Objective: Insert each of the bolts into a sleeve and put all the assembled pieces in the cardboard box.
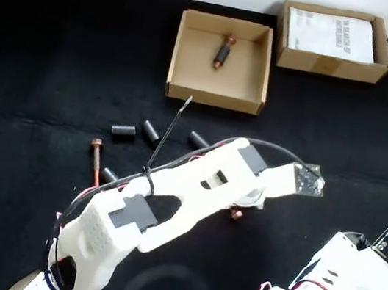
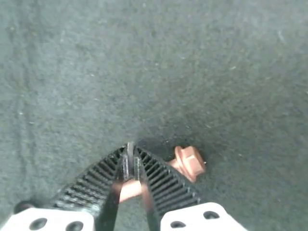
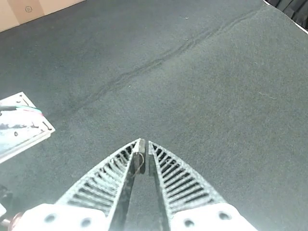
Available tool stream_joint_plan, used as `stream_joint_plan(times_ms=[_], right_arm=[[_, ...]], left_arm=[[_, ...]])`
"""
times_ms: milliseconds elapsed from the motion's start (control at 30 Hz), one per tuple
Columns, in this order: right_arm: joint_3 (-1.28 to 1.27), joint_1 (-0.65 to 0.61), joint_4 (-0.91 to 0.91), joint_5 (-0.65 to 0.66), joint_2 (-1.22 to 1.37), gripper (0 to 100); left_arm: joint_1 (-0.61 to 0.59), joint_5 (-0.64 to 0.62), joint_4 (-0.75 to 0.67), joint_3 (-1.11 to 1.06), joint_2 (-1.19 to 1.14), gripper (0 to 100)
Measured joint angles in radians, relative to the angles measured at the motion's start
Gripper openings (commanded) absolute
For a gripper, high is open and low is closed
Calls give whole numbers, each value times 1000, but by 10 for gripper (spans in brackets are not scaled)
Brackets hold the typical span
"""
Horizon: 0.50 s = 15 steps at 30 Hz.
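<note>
Jaws of the left gripper (image 2: pixel 130 148) are closed on a copper bolt (image 2: pixel 189 162). It is gripped across the shank just behind the hex head and held low over the black bench (image 2: pixel 144 57). Jaws of the right gripper (image 3: pixel 143 145) are all but closed, and nothing is pinched at their tips.

One assembled piece (image 1: pixel 224 51) is noted in the cardboard box (image 1: pixel 185 62). A second bolt (image 1: pixel 95 158) and several loose sleeves (image 1: pixel 123 131) lie on the bench near the left arm.

The bolt is judged light, rigid and smooth. Its round shank is liable to swivel or roll in ribbed jaws, so the hold is best kept close behind the head, with the far end left free for entry. The sleeve is best taken across its outer wall, with the bore left unobstructed.
</note>
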<state>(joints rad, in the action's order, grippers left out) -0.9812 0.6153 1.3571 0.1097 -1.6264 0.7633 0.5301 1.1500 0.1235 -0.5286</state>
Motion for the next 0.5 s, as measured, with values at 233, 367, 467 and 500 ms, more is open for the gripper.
stream_joint_plan(times_ms=[233, 367, 467, 500], right_arm=[[-44, 0, 0, 0, 0, 6], [-49, 0, 0, 0, 0, 6], [-52, 0, 0, 0, 0, 6], [-52, 0, 0, 0, 0, 6]], left_arm=[[-5, 0, 40, 2, 0, 8], [-5, 2, 61, 5, 0, 8], [-5, 2, 135, 14, 3, 8], [-5, 2, 152, 14, 9, 8]])
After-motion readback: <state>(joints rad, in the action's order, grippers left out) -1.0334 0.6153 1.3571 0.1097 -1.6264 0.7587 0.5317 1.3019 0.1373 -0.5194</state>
